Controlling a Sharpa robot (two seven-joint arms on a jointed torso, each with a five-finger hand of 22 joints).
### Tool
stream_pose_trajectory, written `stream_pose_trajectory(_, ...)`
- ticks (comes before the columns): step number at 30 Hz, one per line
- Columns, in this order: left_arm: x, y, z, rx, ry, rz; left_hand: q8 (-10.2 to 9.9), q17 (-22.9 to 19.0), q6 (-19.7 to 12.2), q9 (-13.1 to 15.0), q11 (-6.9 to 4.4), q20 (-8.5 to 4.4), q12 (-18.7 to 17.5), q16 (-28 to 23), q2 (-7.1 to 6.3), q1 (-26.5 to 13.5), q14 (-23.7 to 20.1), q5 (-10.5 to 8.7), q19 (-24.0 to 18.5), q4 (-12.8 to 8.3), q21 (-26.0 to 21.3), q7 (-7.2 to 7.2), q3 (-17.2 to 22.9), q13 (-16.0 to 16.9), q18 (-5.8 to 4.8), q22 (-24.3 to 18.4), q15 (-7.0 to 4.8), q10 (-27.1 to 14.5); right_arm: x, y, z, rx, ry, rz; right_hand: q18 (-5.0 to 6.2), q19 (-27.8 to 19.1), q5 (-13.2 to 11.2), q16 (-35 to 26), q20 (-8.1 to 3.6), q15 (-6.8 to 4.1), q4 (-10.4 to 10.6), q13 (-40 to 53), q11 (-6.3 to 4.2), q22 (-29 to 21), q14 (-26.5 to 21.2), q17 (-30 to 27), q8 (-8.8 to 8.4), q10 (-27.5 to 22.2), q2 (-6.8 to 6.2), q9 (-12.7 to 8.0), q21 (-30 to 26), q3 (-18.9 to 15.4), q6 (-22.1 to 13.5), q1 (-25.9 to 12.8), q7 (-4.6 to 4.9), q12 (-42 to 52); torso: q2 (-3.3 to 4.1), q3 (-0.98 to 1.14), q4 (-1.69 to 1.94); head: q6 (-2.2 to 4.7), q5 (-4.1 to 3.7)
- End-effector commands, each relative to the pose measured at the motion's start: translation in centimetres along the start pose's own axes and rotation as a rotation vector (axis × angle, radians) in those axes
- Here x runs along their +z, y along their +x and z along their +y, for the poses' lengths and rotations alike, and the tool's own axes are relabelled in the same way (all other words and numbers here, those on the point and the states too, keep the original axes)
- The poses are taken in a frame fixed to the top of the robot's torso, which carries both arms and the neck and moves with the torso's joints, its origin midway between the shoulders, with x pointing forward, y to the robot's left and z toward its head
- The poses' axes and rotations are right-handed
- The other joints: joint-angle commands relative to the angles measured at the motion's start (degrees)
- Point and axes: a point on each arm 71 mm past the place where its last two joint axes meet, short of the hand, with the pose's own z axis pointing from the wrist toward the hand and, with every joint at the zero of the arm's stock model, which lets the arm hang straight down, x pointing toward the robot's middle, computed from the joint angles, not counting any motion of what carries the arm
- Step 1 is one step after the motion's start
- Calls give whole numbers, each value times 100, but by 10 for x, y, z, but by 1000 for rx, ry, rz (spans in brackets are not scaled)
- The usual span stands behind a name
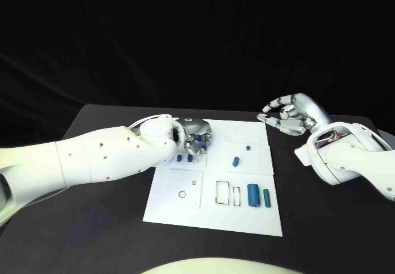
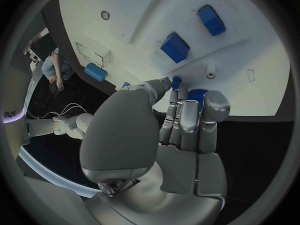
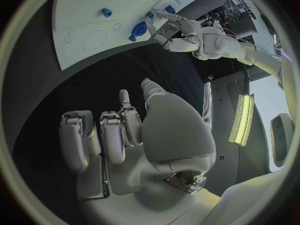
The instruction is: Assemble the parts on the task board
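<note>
The white task board (image 1: 216,205) lies in the middle of the black table. My left hand (image 1: 196,140) reaches down onto its far left part. In the left wrist view its thumb and fingertips (image 2: 181,92) close round a small blue part (image 2: 177,80), with a larger blue part (image 2: 197,94) just behind the fingers. Two small blue parts (image 1: 178,158) stand below the hand. Another blue part (image 1: 236,161) sits mid-board. Two blue cylinders (image 1: 253,195) stand near the board's right edge. My right hand (image 1: 290,114) hovers right of the board, loosely curled and holding nothing.
Black outlines and holes (image 1: 222,193) mark free slots on the near half of the board. Bare black table (image 1: 329,228) lies to the right and in front. In the left wrist view two blue blocks (image 2: 175,46) sit farther along the board.
</note>
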Motion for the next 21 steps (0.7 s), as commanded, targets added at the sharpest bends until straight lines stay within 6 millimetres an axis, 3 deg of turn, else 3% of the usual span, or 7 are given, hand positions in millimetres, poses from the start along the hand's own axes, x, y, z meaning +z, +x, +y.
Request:
stream_pose_trajectory(1, 1, 2, -1, -2, 0, 28, -24, -3, 15, -7, 5, 11, -17, 30, 7, 20, 25, -19, 40, -5, 22, 25, 47, -9, -95, 9, 12, 26, 0, 2, 1, -10, -15, 13, 59, 379, 30, -35, -27, -51, -13, 471, -5, 1270, 512, 1107, 39, -1, 34, 7, -17, -7, -35, -3, -4, -14, -4, 1, -2, -5, 4)
stream_pose_trajectory(10, 4, 6, 0, -5, -9, 47, -30, -20, 139, -12, -6, 11, -49, 64, 89, 72, 32, -20, 50, -72, 61, 10, 124, -64, -100, 58, 5, 103, 0, 2, 2, -9, -16, 14, 59, 379, 30, -35, -27, -51, -13, 471, -5, 1270, 512, 1107, 39, -1, 34, 7, -17, -7, -35, -3, -4, -14, 0, -4, -1, -15, -5)
stream_pose_trajectory(21, 5, 14, 2, -25, -22, 56, -53, -32, 394, -17, -95, -51, -112, 118, 208, 111, 57, -19, 85, -190, 133, -65, 253, -149, -111, 147, -70, 365, -1, 2, 2, -9, -16, 15, 57, 383, 38, -33, -27, -51, -13, 476, -7, 1274, 513, 1113, 46, 5, 36, 9, -12, -4, -28, -2, -6, -10, -2, -1, 1, -23, -9)
